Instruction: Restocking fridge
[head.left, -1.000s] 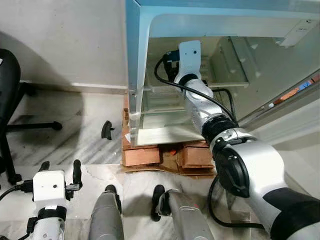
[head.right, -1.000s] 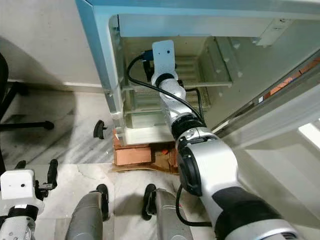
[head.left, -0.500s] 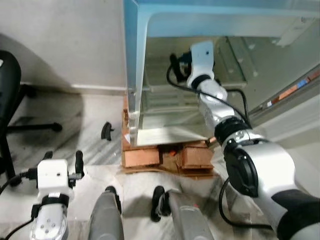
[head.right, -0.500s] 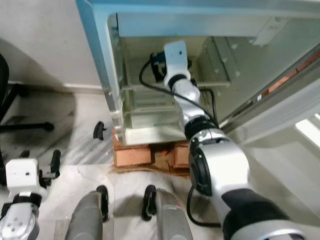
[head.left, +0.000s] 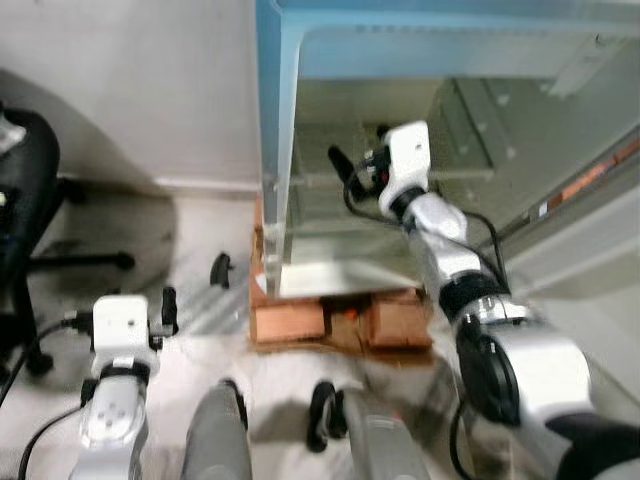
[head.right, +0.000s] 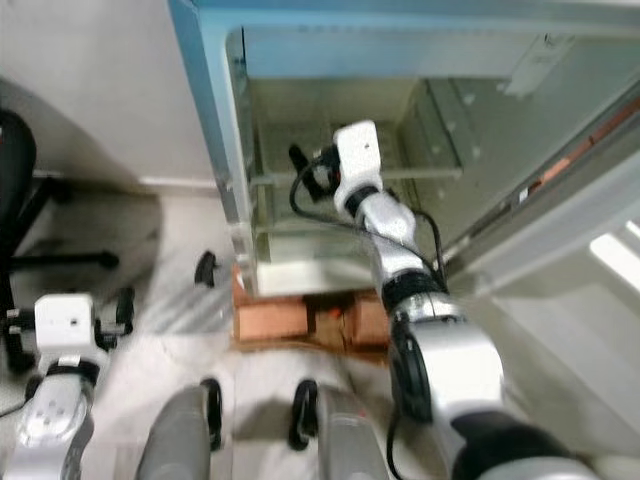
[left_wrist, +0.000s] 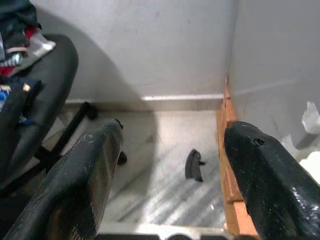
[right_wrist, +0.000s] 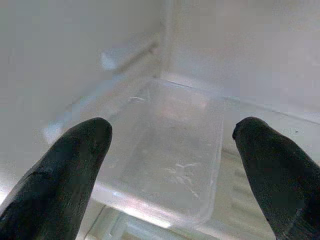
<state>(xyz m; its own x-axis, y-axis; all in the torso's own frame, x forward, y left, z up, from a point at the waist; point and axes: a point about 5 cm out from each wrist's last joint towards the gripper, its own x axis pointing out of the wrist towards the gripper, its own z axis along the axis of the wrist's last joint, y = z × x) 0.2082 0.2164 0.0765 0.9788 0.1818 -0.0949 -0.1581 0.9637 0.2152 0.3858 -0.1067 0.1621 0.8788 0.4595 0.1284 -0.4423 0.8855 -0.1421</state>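
**Right arm drawing back out of the open fridge**

Nearest, the left gripper (left_wrist: 167, 165) hangs low at the robot's left side, fingers spread wide and holding nothing, above a marble floor (left_wrist: 165, 135) where a small black piece (left_wrist: 193, 165) lies. A black chair (head.left: 25, 200) stands to the left. Beyond, the fridge (head.left: 275, 120) rests on bricks (head.left: 290, 322), its door (head.right: 560, 235) swung open to the right. Farthest, the right gripper (right_wrist: 172, 165) is inside the fridge, fingers apart and empty, over a clear plastic tray (right_wrist: 165, 165).
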